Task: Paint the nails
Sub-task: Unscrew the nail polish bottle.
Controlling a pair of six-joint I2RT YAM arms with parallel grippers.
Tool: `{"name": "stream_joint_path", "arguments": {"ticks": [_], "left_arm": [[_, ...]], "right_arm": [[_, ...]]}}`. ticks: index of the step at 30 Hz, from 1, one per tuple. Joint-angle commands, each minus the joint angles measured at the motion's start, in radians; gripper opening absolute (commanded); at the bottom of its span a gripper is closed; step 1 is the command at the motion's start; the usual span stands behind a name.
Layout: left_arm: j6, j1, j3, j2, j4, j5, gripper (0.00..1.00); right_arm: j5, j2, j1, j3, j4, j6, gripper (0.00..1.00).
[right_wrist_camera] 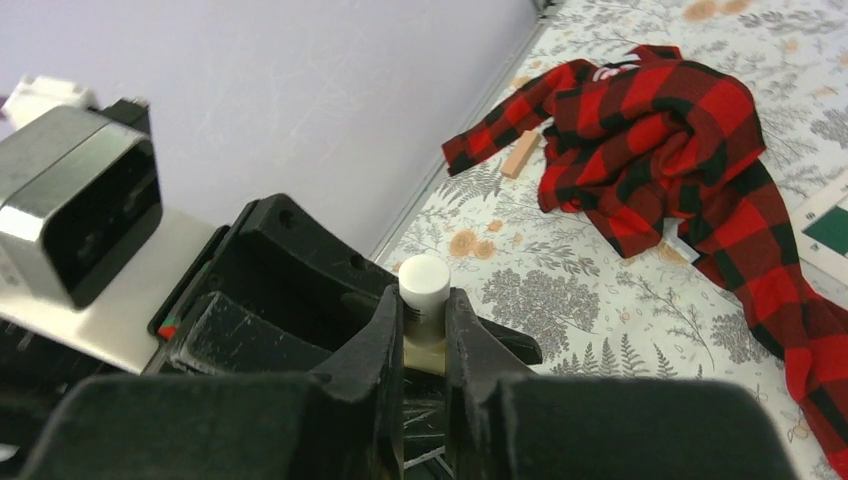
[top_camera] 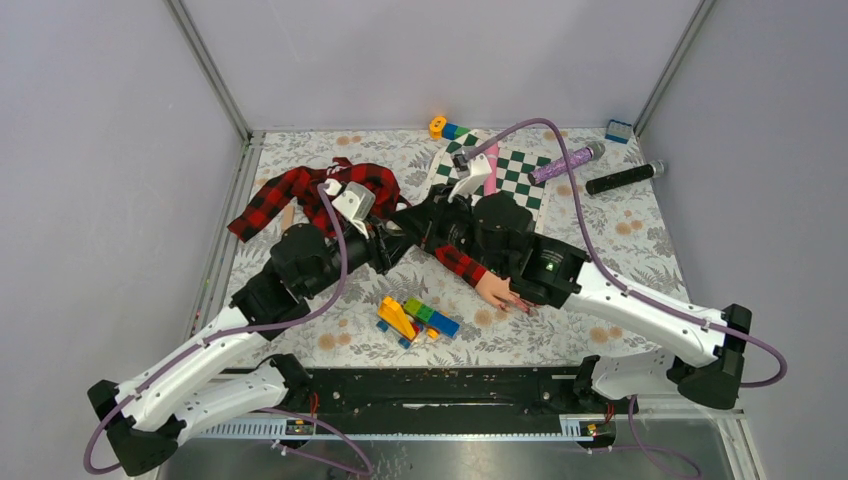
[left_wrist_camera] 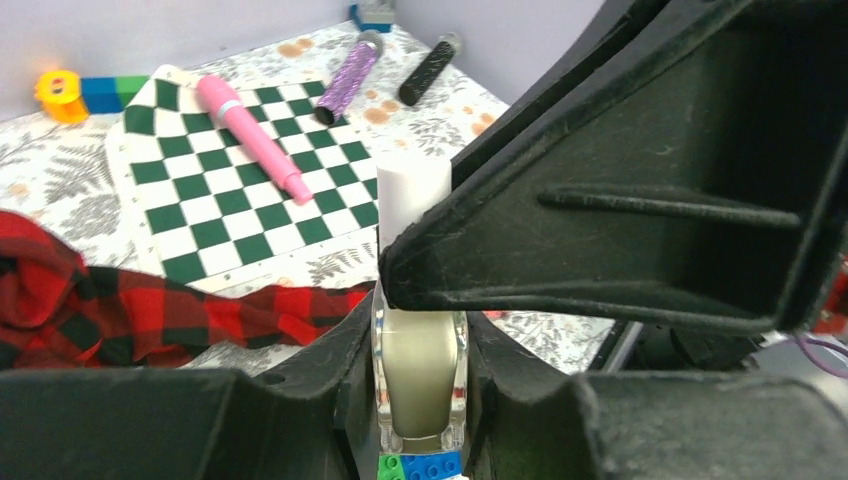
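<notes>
A small pale bottle (left_wrist_camera: 420, 370) of beige polish stands upright between the fingers of my left gripper (left_wrist_camera: 420, 335), which is shut on its glass body. My right gripper (right_wrist_camera: 424, 312) is shut on the bottle's white cap (right_wrist_camera: 424, 282) from the other side. In the top view the two grippers (top_camera: 402, 233) meet mid-table. The pale pink mannequin hand (top_camera: 495, 290) with its plaid sleeve (top_camera: 460, 265) lies under the right forearm. Its nails (top_camera: 522, 304) are too small to read there.
A red-black plaid shirt (top_camera: 300, 190) lies at the left rear. A green chequered mat (top_camera: 515, 175) holds a pink pen (top_camera: 491, 165), with a purple cylinder (top_camera: 565, 162) and a black one (top_camera: 622, 178) beside it. Toy bricks (top_camera: 415, 318) sit near the front.
</notes>
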Motion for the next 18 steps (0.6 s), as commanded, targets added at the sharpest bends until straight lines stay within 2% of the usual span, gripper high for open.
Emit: {"name": "stream_joint_path", "arguments": {"ticks": [1, 9, 18], "left_arm": [[-0.025, 0.015, 0.022, -0.015, 0.137, 0.301, 0.00], [-0.141, 0.079, 0.007, -0.001, 0.292, 0.638, 0.00], [-0.246, 0.085, -0.009, 0.032, 0.466, 0.826, 0.00]], "right_arm": [[-0.243, -0.067, -0.024, -0.028, 0.162, -0.045, 0.00], [-0.510, -0.144, -0.088, -0.049, 0.205, -0.113, 0.00], [-0.747, -0.180, -0.140, -0.068, 0.293, -0.146, 0.00]]}}
